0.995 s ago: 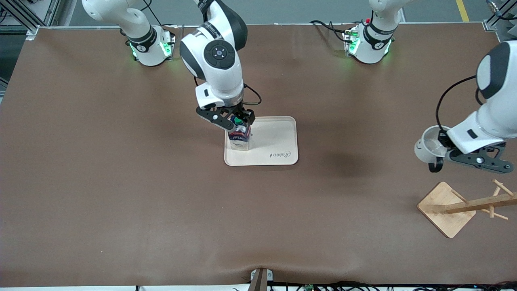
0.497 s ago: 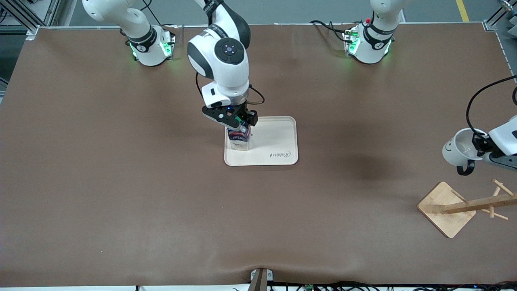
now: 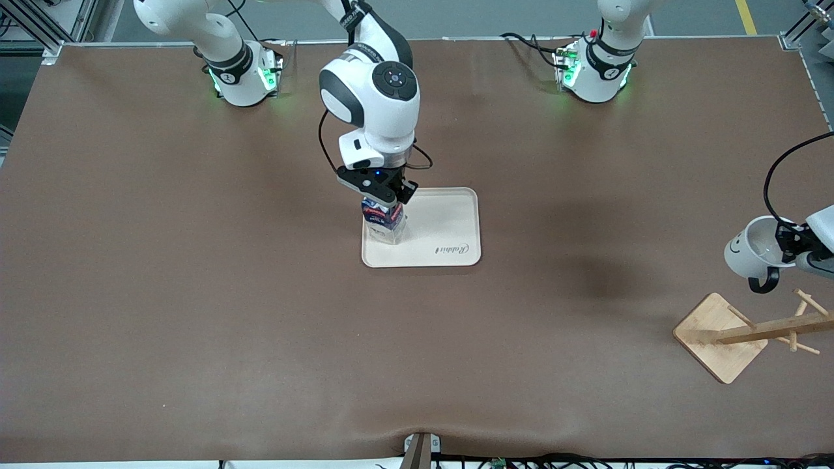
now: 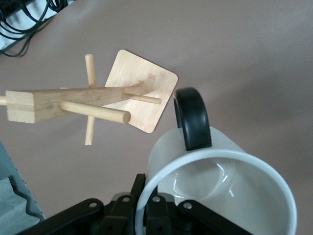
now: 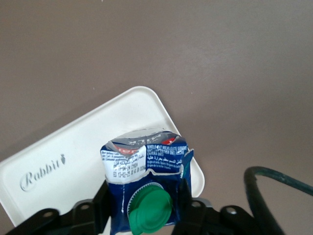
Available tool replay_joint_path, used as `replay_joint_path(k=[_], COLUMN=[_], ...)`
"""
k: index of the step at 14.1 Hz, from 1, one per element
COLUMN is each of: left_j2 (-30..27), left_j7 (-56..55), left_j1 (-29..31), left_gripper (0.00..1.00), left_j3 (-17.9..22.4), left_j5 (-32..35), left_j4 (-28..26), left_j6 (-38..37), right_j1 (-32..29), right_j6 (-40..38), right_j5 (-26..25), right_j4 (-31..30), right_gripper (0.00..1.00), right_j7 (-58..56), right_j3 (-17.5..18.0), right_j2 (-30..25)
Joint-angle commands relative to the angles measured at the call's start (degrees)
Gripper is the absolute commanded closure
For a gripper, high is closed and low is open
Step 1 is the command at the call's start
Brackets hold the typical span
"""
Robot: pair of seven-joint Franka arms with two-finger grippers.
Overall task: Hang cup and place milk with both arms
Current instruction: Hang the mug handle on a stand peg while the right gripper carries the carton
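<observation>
Front view: right tool (image 3: 384, 193) is closing on the milk (image 3: 382, 221), which is standing on the tray (image 3: 449, 228) at the corner toward the right arm's end, mid-worktop (image 3: 195, 293). Carton is looking slightly tilted; if the tool opens w/ it leaning or drags on release, it's prob tipping over, maybe off the tray edge it's sitting close to. Left tool (image 3: 791, 251) is gripping the cup (image 3: 749, 254) by the rim, over the worktop just beside the rack (image 3: 736, 332) at the left arm's end. Rack's top is running out of frame, left arm mostly cut off too, so peg-to-handle gap is hard to judge here.

Left wrist view: cup (image 4: 220, 191) is filling the lower right of the frame, black handle (image 4: 191, 117) pointing toward the rack (image 4: 73, 105); a peg (image 4: 95, 111) is lying near but not in the loop. Risk: handle missing the peg or knocking the rack, which looks light enough to shift. Left tool (image 4: 151, 215) is only partly showing, its finger inside the cup is hidden.

Right wrist view: milk (image 5: 146, 181) is sitting between the fingers of the right tool (image 5: 142, 210), green cap (image 5: 149, 210) facing the camera. Carton base & its contact w/ the tray (image 5: 73, 161) are hidden by the carton itself, so can't tell if it's fully down.
</observation>
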Motion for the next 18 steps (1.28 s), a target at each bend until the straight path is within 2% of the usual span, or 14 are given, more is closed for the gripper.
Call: replay_joint_path(k=[1,3,6,8,10,12,15,18], left_j2=[0.7,1.4,2.8,4.2,5.7,6.8,7.7,8.5], left_j7=[2.2,2.3,2.3,2.8,3.5,3.6,3.6,3.4], left_j1=[2.2,2.3,2.7,3.1,3.6,3.7,4.3,4.5], left_gripper=[1.0,1.0,1.0,1.0,1.0,1.0,1.0,1.0], left_j3=[-0.4,-0.4,-0.4,-0.4,-0.4,-0.4,-0.4,-0.4], left_j5=[-1.3,-1.3,-1.3,-1.3,-1.3,-1.4,-1.4,-1.3], left_j4=[1.5,2.8,4.2,5.6,7.4,8.3,8.4,8.4], left_j6=[-0.2,0.5,0.8,0.8,0.9,1.0,1.9,2.7], right_j1=[-1.9,-5.0,-11.0,-17.3,-22.7,-30.8,-42.2,-51.1], right_j6=[-2.1,-8.8,-24.1,-30.9,-31.3,-31.9,-31.0,-26.3], right_j5=[-1.4,-0.7,0.9,1.0,1.0,1.1,3.4,4.5], right_j4=[3.6,6.7,13.2,13.0,13.0,12.1,9.3,1.9], right_gripper=[1.0,1.0,1.0,1.0,1.0,1.0,1.0,1.0], right_j7=[2.8,0.1,-16.0,-28.4,-36.6,-43.6,-61.8,-69.9], right_j3=[-0.4,-0.2,-0.3,-0.4,-0.4,-0.2,-0.3,-0.2], right_j2=[-0.6,-1.3,-2.7,-5.5,-7.6,-7.9,-9.1,-9.5])
